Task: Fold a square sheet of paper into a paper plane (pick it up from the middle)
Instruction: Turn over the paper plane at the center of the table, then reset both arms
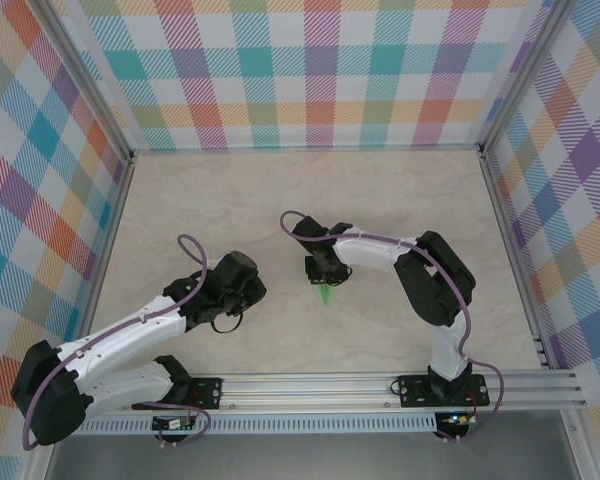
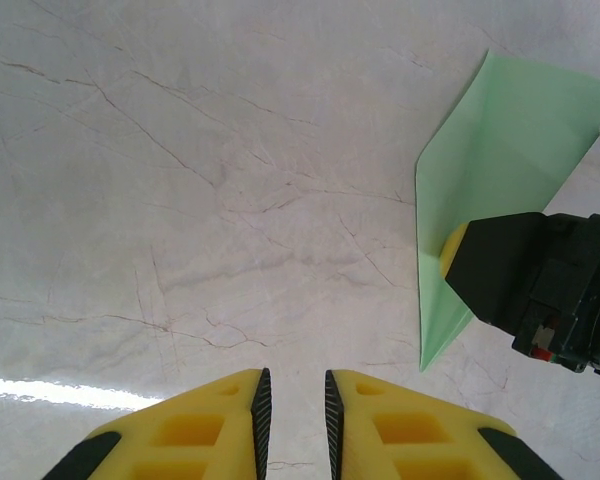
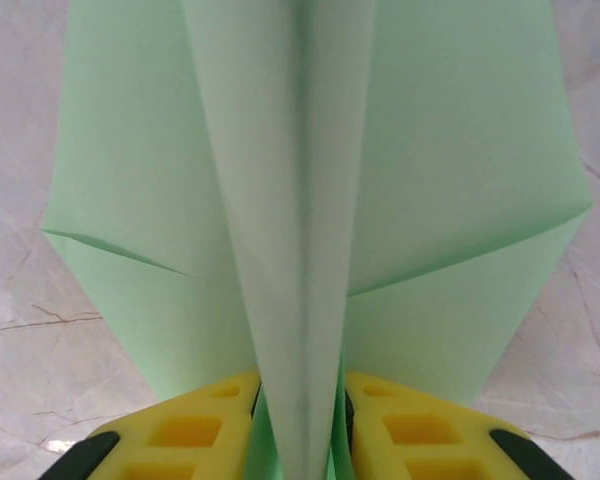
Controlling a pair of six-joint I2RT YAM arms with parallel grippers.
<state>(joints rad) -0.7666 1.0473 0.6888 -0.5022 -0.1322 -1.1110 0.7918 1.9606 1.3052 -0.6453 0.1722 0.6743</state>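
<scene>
Right now your right tool (image 3: 300,432) is closed narrow on the paper plane (image 3: 300,180). The raised centre fold runs up between its yellow fingers (image 3: 185,437), with a pad against each side. Pale green flaps spread out to the left and right beyond them. From above, that tool (image 1: 325,268) sits near the middle of the bench (image 1: 220,195), and a small green tip of the plane (image 1: 325,295) pokes out on its near side. Your left tool (image 2: 294,415) hovers over bare bench, its jaws narrow with a slim gap between them and nothing in it. From its wrist camera the plane (image 2: 495,160) stands tilted off to the right, lower point close to the bench, with the black-and-yellow right tool (image 2: 458,262) gripping it. The two tools are apart.
</scene>
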